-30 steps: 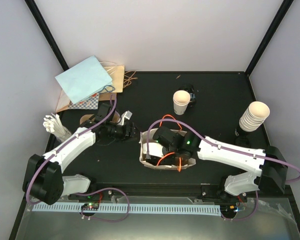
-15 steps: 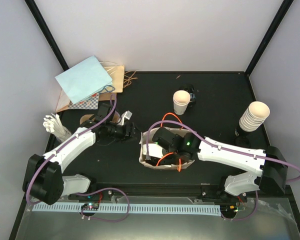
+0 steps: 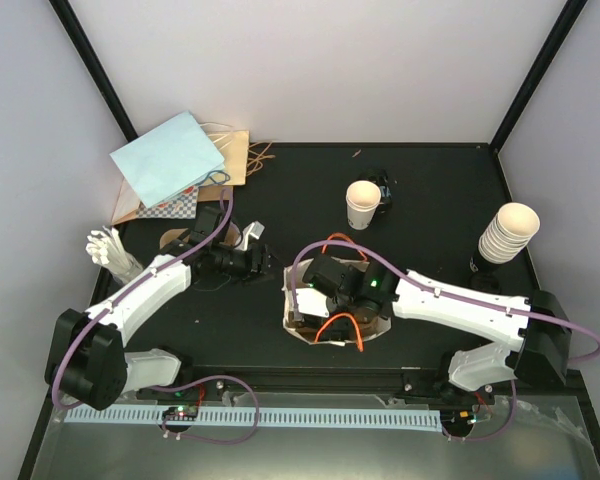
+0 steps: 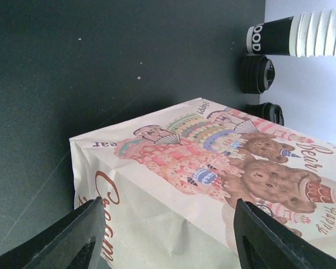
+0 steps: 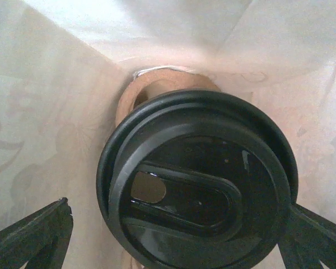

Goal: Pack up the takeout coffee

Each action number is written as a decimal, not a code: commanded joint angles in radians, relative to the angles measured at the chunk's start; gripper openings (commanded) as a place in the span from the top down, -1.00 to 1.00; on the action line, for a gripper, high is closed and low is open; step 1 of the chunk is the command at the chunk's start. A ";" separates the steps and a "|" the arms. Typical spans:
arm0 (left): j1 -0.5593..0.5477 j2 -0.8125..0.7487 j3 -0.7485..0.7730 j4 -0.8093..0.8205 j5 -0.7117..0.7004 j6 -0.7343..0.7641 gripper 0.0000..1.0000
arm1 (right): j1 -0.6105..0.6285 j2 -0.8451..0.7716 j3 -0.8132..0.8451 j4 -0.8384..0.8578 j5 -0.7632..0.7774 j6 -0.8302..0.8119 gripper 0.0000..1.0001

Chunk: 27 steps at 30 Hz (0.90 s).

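Coffee sits low inside the paper bag (image 5: 56, 112): a lidded cup (image 5: 201, 185), seen from above by its round black lid, lies straight between the right fingers (image 5: 33, 235). Those fingers are spread wide. The one on the left of the wrist view stands clear of the lid, the other is just beside its rim, and neither is clamped on it. Beyond the fingertips, past the lid's far edge, part of a brown pulp tray (image 5: 157, 92) shows.

The left fingers (image 4: 73, 235) also stand apart, gripping nothing that shows. The bag's printed side, with bears and cakes, fills the space between and ahead of them; whether they touch it I cannot tell. Further ahead and to their right, on the counter (image 4: 101, 67), are black lids (image 4: 256, 73) and a stack of cups (image 4: 308, 33). From above, an unlidded cup (image 3: 362, 203) stands on the counter well beyond the right fingers, outside the bag.
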 commanded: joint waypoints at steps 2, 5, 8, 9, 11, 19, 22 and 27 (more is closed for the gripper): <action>0.009 -0.014 0.020 -0.004 0.007 0.003 -0.31 | 0.007 0.014 0.037 -0.110 -0.015 -0.002 -1.00; 0.009 -0.008 0.032 -0.010 0.007 0.005 -0.31 | 0.005 0.005 0.060 -0.124 -0.001 -0.002 -1.00; 0.009 -0.004 0.037 -0.013 0.007 0.007 -0.32 | 0.005 -0.002 0.089 -0.141 0.005 -0.001 -1.00; 0.009 -0.005 0.036 -0.013 0.007 0.007 -0.31 | 0.005 -0.004 0.100 -0.147 0.005 -0.002 -1.00; 0.009 -0.005 0.035 -0.013 0.007 0.008 -0.32 | 0.005 -0.007 0.117 -0.157 0.006 0.001 -1.00; 0.009 -0.008 0.035 -0.026 0.007 0.019 -0.32 | 0.006 -0.005 0.176 -0.203 0.019 0.020 -1.00; 0.009 -0.010 0.043 -0.041 0.005 0.034 -0.37 | 0.006 -0.017 0.194 -0.211 0.027 0.029 -1.00; 0.009 -0.033 0.051 -0.086 -0.024 0.061 -0.49 | 0.006 -0.054 0.215 -0.200 0.028 0.047 -1.00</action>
